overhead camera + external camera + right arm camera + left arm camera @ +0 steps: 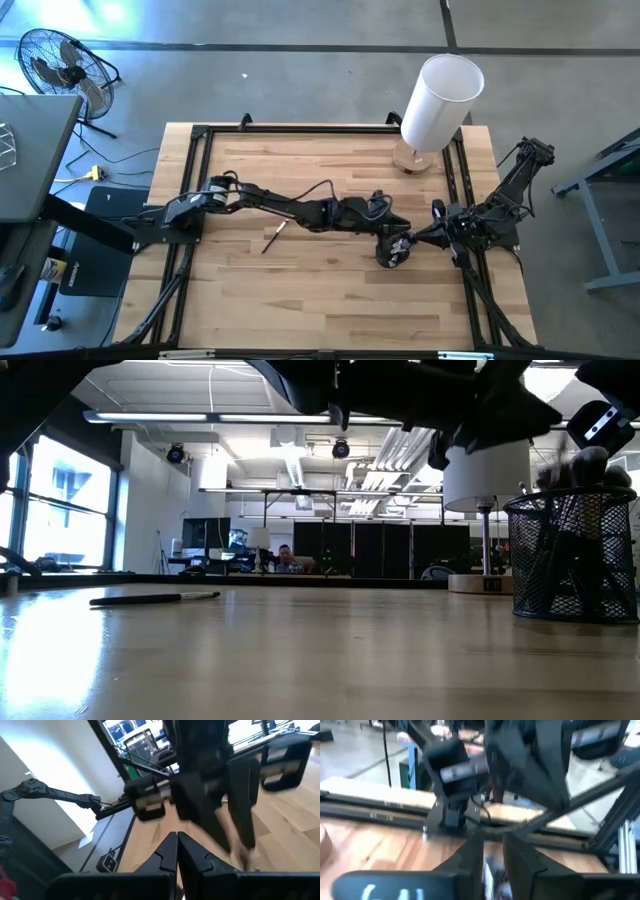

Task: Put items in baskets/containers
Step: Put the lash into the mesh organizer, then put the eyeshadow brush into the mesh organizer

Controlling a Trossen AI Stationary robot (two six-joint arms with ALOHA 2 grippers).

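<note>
The black mesh cup (393, 256) (570, 565) stands on the table right of centre with several brushes upright in it. One dark brush (274, 236) (155, 598) lies flat on the wood to its left. My left gripper (392, 236) (493, 865) reaches across the table and hovers right over the cup. Its fingers are a narrow gap apart, and a pale blurred streak (492, 877) shows in that gap. My right gripper (418, 240) (177, 847) waits shut just right of the cup, with nothing in it. My left gripper has a pale blurred streak (492, 877) between its fingers, over the cup. I cannot tell whether that streak is a brush or whether the fingers touch it.
A tall white cylinder (440, 95) (487, 470) on a wooden base stands at the far right of the table. Black rails (200, 150) frame the tabletop. Bare wood lies toward the near edge and the left half.
</note>
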